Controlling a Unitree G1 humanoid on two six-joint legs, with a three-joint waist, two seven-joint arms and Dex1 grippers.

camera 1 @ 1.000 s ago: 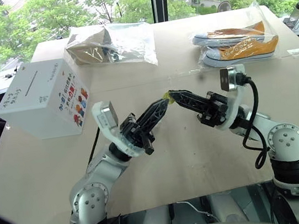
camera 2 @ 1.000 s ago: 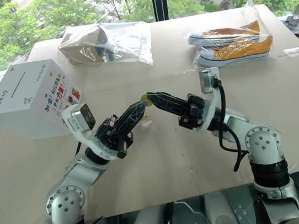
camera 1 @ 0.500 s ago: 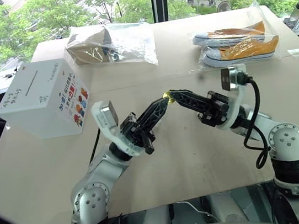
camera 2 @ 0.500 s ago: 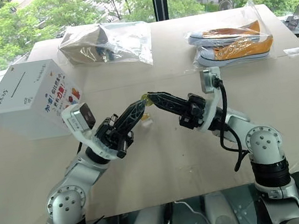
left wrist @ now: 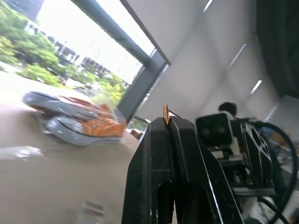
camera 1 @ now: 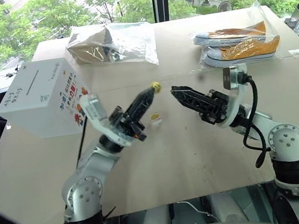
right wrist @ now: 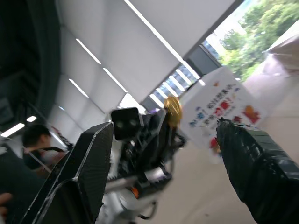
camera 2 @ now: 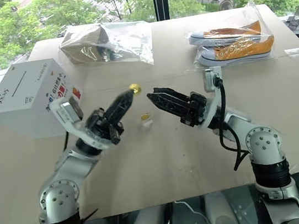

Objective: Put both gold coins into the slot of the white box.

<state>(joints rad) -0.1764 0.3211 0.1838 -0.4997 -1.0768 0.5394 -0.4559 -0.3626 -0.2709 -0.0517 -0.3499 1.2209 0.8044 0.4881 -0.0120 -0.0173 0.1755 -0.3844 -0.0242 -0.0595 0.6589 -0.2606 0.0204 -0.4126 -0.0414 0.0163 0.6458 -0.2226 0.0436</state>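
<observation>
One gold coin (camera 1: 156, 86) is pinched at the tip of my left gripper (camera 1: 152, 90), which is shut on it and raised over the table's middle. It also appears edge-on in the left wrist view as the coin (left wrist: 165, 113). My right gripper (camera 1: 175, 93) is open, a short gap to the right of that coin, with nothing between its fingers. A second gold coin (camera 1: 154, 117) lies on the table below the grippers, on a small clear block. The white box (camera 1: 54, 106) stands at the left, its slot (camera 1: 32, 81) a thin dark line on top.
A clear bag with brown contents (camera 1: 109, 42) lies at the back, behind the box. Bagged orange shoes (camera 1: 237, 44) lie at the back right. The table's front edge (camera 1: 167, 201) runs just before my arms. A person (right wrist: 32, 140) appears behind me.
The two grippers met at the coin before. Now my right gripper has opened and released it, and my left gripper has drawn away to the left and up with the coin.
</observation>
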